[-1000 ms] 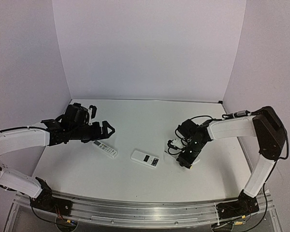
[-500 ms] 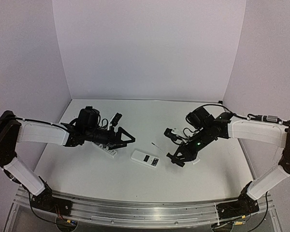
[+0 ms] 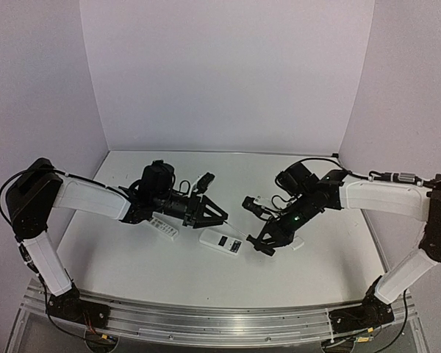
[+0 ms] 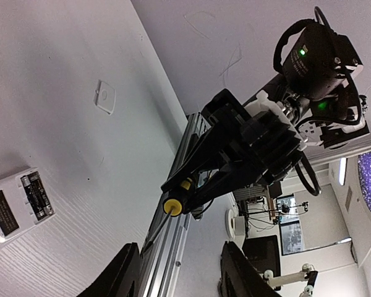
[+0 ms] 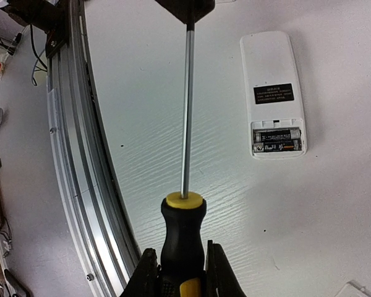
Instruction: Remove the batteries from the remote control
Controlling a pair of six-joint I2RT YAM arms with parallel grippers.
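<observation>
White remote control (image 3: 220, 242) lying back-up on counter (image 3: 169, 276) between both arms — compartment open, batteries (image 5: 278, 141) sitting inside. Right gripper (image 5: 182, 281) clamping screwdriver (image 5: 185, 111) by black-and-yellow handle, shaft pointing at left gripper (image 3: 220, 216) — its fingers closing, hovering near remote.

Screwdriver (image 5: 182, 229): black handle, yellow collar, thin steel shaft.
Slim remote (image 3: 162, 227): white, grey buttons, on the counter (image 3: 206, 173), left of centre.
Cover piece (image 4: 105, 96): small white square, lying flat.
Rail (image 3: 206, 322): aluminium, along the near edge.
</observation>
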